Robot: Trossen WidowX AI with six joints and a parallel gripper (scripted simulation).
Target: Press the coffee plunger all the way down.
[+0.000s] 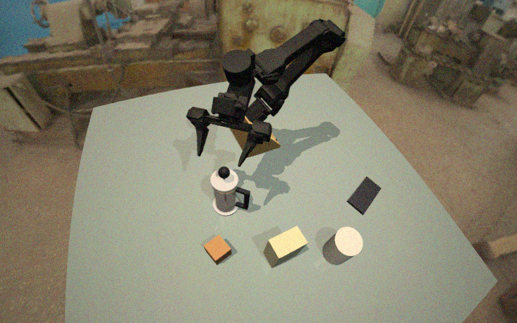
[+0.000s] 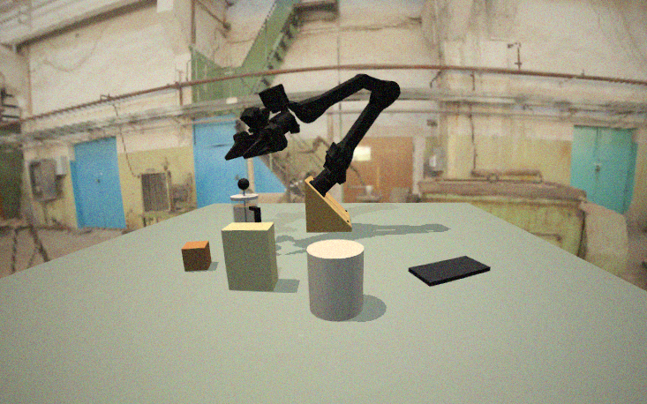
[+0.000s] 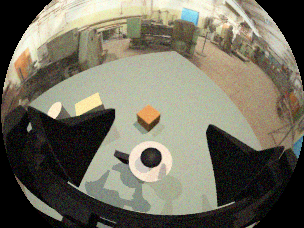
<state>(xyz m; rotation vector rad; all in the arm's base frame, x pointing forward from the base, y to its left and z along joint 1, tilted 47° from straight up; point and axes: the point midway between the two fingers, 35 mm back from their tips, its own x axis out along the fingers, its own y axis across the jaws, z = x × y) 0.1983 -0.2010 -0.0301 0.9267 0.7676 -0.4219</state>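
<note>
Workshop walls ring a pale green worktop [image 1: 140, 249]. Mid-worktop stands the coffee press [image 1: 225, 192], upright; it likely tips easily, so press only its round knob [image 1: 223, 172]. Above it the tool [image 1: 221, 154] hangs wide open, empty.

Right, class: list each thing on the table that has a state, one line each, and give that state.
Gripper: jaws wide open, empty, raised above the press.
Coffee press: upright, untouched.
Plunger knob: free of the jaws; sits just above the lid.
Orange cube: flat on the table.
Yellow block: standing upright.
White cylinder: standing on end.
Black slab: lying flat.
</note>
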